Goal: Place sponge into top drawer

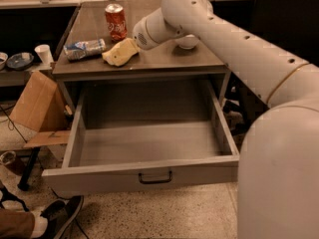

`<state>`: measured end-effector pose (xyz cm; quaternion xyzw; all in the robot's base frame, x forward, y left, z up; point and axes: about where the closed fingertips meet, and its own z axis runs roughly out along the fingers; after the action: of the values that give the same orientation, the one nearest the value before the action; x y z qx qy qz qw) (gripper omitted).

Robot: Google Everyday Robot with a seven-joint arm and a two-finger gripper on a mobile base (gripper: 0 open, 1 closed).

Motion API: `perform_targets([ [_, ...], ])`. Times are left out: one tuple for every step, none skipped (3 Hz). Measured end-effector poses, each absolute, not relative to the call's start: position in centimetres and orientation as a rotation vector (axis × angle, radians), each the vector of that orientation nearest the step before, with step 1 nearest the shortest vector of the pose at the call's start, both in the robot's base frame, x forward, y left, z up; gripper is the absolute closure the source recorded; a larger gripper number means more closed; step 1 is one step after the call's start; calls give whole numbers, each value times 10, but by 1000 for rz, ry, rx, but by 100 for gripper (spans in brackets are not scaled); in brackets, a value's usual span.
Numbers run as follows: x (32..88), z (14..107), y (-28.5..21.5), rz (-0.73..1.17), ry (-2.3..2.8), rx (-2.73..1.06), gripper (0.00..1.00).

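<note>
The pale yellow sponge (116, 57) lies on the grey table top (164, 61), right of the silver-blue wrapper. My gripper (128, 46) is at the end of the white arm and is open just above the sponge, not yet against it. The top drawer (99, 176) is pulled wide open below the table top, and its inside shows nothing in it. Its dark pull handle (155, 178) is at the centre of the front panel.
A red soda can (115, 21) stands behind the sponge. A crumpled silver-blue wrapper (83, 49) lies at the left. A white bowl (187, 43) is mostly hidden behind my arm. A cardboard box (34, 106), a paper cup (43, 54) and a person's shoe (59, 215) are at the left.
</note>
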<state>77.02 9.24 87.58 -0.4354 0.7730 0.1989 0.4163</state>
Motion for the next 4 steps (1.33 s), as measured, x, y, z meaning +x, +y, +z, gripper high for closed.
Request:
perform_targets([
  [782, 847, 86, 487, 1981, -1068, 0],
  [786, 832, 86, 499, 2006, -1028, 0],
  [787, 835, 91, 500, 2007, -964, 0],
  [785, 842, 103, 508, 1995, -919, 0],
])
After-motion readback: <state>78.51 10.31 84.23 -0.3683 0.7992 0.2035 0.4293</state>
